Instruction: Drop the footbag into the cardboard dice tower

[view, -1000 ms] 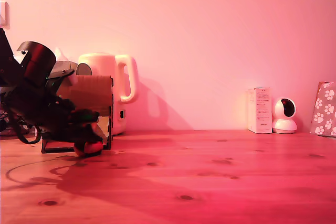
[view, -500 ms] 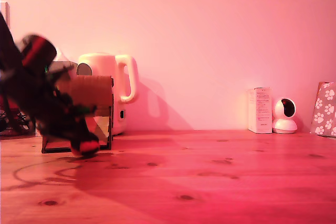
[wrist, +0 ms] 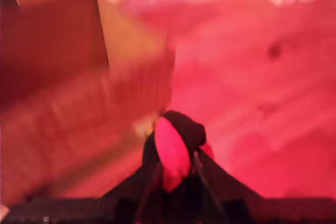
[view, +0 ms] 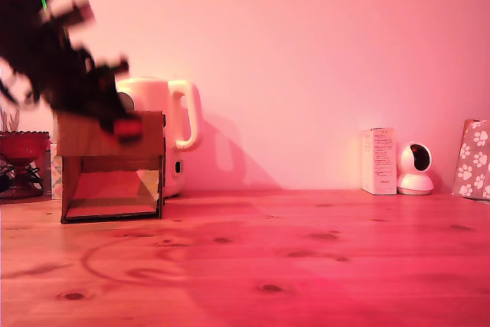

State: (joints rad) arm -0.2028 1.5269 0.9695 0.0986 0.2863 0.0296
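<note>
The red and black footbag sits pinched between my dark fingers, so my gripper is shut on it. In the exterior view the arm is blurred, with the gripper and footbag lifted in front of the upper front band of the cardboard dice tower. The tower is a brown corrugated box at the exterior view's left, with a large front opening and a sloped ramp inside. The wrist view shows the tower's cardboard wall close beside the footbag.
A white kettle stands right behind the tower. A dark red bowl is at the exterior view's far left. A white carton, a small white camera and a paw-print box line the back right of the wooden table.
The arm has swung up fast from table level in front of the tower's opening to the height of its top band, carrying the footbag with it.
</note>
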